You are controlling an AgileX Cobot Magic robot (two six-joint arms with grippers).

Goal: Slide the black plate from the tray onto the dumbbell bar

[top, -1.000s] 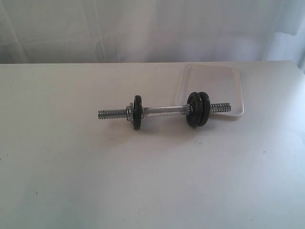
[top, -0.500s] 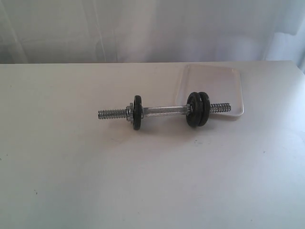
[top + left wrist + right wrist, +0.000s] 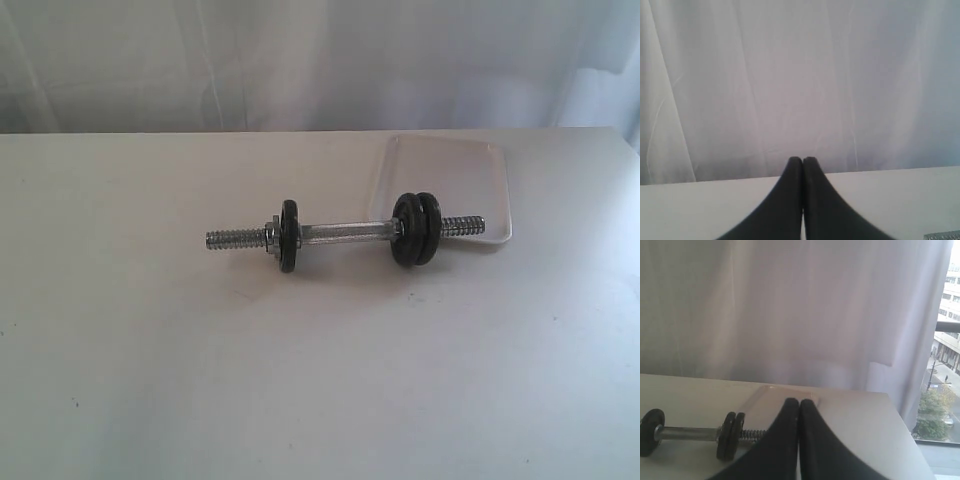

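Both pincers are clenched on nothing: the right gripper (image 3: 799, 402) shows its two dark fingers pressed tip to tip, and the left gripper (image 3: 802, 160) looks the same. Neither appears in the exterior view, so I judge both arms to be drawn back from the work. Well below the right gripper's tips and to their left lies the threaded end of the dumbbell bar (image 3: 687, 433). Next along that end stands a pair of black discs side by side, and the outer one, next to the thread, I take for the black plate (image 3: 739, 432). It already sits upright on the rod with the bar through its centre hole. Further along, past the bare middle, a single disc (image 3: 289, 237) stands against the collar nut (image 3: 270, 238). Seen from the exterior camera, the bar's long axis runs straight across the table (image 3: 300, 380) from left to right, so anything threaded on or off must travel along that line. The open end with the pair points toward the right arm's side, so the right arm looks the nearer one. The left wrist view catches only a sliver of threaded metal at its edge. Behind the bar's right end sits the tray (image 3: 470, 165), with no disc showing in it. Whether the thread overhangs its near rim or stops just short I cannot tell. Beyond everything hangs the pale curtain (image 3: 300, 60)
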